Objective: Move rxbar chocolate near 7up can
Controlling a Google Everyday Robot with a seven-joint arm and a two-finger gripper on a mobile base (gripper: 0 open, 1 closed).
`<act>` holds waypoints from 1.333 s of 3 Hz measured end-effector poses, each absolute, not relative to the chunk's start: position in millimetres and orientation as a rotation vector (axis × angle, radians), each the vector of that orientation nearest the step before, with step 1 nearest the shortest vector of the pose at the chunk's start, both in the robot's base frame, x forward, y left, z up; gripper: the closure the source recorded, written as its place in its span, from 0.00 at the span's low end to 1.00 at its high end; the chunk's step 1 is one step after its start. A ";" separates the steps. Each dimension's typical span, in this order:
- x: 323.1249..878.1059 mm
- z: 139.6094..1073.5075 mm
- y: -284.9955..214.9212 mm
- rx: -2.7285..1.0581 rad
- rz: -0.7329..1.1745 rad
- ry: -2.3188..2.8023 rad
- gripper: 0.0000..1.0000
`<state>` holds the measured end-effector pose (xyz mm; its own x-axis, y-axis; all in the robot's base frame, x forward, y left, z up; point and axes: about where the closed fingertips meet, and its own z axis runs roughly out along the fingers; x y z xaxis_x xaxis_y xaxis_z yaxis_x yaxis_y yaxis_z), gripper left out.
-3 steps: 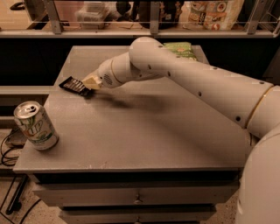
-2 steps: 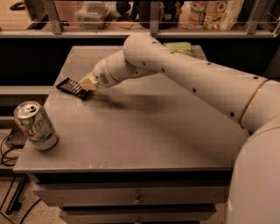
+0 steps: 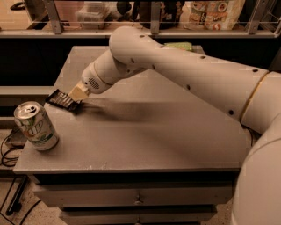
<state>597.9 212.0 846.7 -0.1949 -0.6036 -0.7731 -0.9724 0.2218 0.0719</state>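
Observation:
The rxbar chocolate is a small flat black bar near the table's left edge. My gripper is at its right end and shut on it, holding it just above or at the table top. The 7up can stands upright at the front left corner, a short way in front of and to the left of the bar. My white arm reaches in from the right across the table.
The grey table has drawers below its front edge. A green chip bag lies at the back, partly hidden behind my arm. A shelf with railing and packaged goods runs behind the table. Cables lie on the floor at left.
My gripper has moved left and toward the front with the black bar in it, bringing the bar closer to the can. The can has not moved.

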 end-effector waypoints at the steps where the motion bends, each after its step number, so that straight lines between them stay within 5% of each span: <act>1: 572.6 852.1 212.7 -1.481 0.792 1.891 1.00; 4: 530.2 864.0 192.6 -1.478 0.807 1.924 0.36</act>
<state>530.2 192.6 864.0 -0.2209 -0.6236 -0.7499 -0.9720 0.2043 0.1165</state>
